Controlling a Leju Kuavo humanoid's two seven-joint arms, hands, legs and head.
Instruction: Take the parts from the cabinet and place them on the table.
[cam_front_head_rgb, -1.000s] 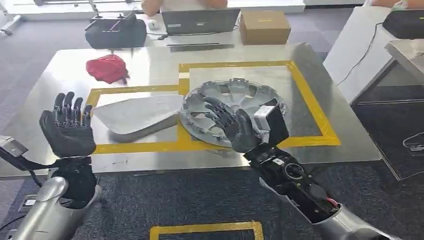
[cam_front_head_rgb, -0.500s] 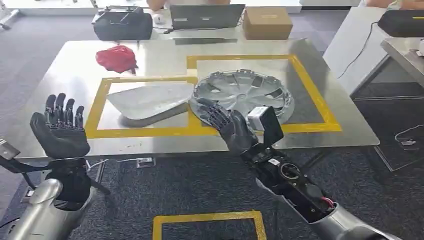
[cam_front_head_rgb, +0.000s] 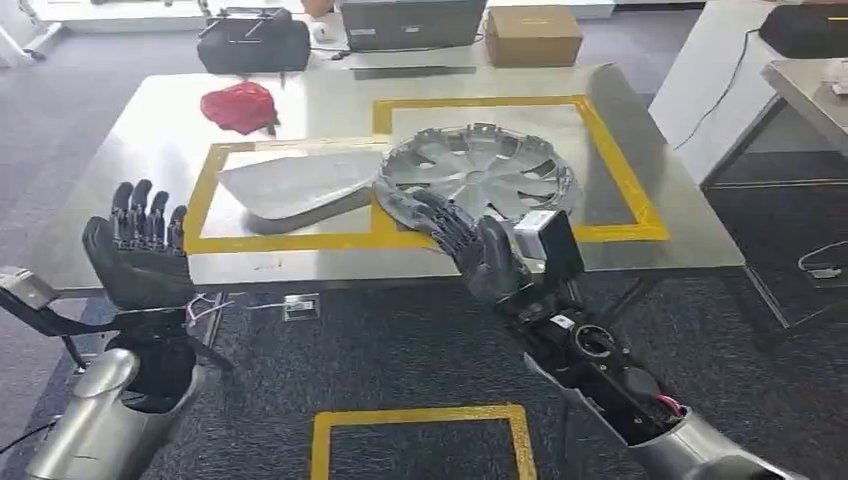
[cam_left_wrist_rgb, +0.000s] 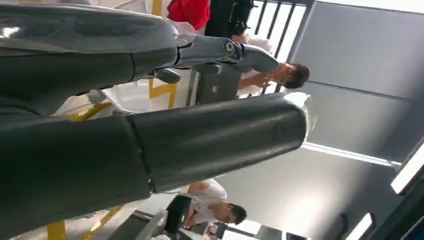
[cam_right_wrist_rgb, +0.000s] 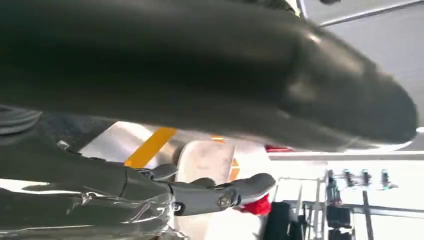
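Parts lie on the steel worktop (cam_front_head_rgb: 120, 140): a silver hubcap (cam_front_head_rgb: 478, 175) sits inside the right-hand square of yellow tape (cam_front_head_rgb: 618, 170), its near rim over the tape line, and a flat grey panel (cam_front_head_rgb: 297, 183) rests in the left-hand taped square, its tip touching the hubcap's rim at about nine o'clock. Taking the hubcap as the dial's centre, a crumpled red cloth (cam_front_head_rgb: 239, 106) lies on the worktop at ten o'clock, well apart from both parts. Beyond the far edge, at eleven o'clock, stands a black bag (cam_front_head_rgb: 253, 42); a laptop (cam_front_head_rgb: 412, 22) and a brown cardboard box (cam_front_head_rgb: 532, 33) stand near twelve.

At six o'clock the right hand (cam_front_head_rgb: 482, 250) hovers over the worktop's near edge, palm up, fingers spread and reaching toward the hubcap's near rim, holding nothing. At eight o'clock the left hand (cam_front_head_rgb: 136, 256) is raised in front of the worktop's near left edge, fingers upright and apart, holding nothing as well.

On the dark carpet below, a yellow taped rectangle (cam_front_head_rgb: 419, 418) lies between the two silver arms. In the left wrist view, people (cam_left_wrist_rgb: 212, 210) sit in the background.
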